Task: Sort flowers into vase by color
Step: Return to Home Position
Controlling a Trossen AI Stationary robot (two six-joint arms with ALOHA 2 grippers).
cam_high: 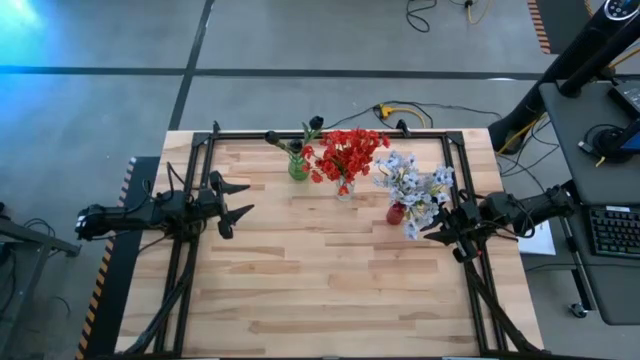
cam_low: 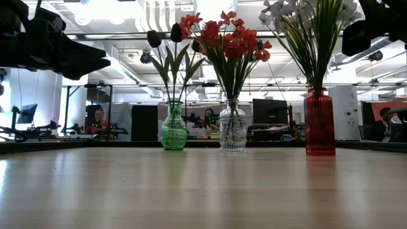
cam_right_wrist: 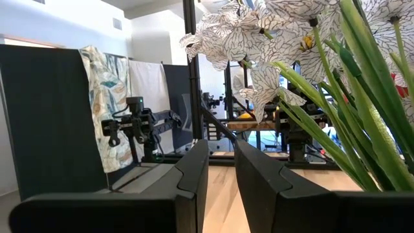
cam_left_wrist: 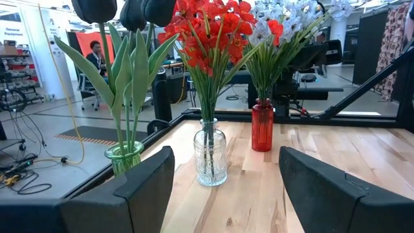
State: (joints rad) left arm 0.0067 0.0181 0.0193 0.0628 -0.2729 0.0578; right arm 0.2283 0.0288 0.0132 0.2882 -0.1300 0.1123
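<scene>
Three vases stand in a row at the table's far side. A green vase [cam_high: 298,167] holds dark buds [cam_left_wrist: 123,10]. The clear vase [cam_high: 344,188] holds red flowers [cam_high: 348,152]. A red vase [cam_high: 396,213] holds pale blue-white flowers [cam_high: 415,185]. My left gripper [cam_high: 240,205] stands open at the left edge, level, facing the vases [cam_left_wrist: 226,175], with nothing between its fingers. My right gripper [cam_high: 428,232] is at the right edge, close beside the pale flowers [cam_right_wrist: 278,39]. Its fingers [cam_right_wrist: 221,168] leave only a narrow gap, and nothing is in it.
A black frame rail [cam_high: 340,133] runs along the table's far edge, and side rails [cam_high: 480,290] lie under both arms. The bare wood of the near half [cam_high: 320,290] is free room. A desk with a keyboard [cam_high: 612,232] stands beyond the right edge.
</scene>
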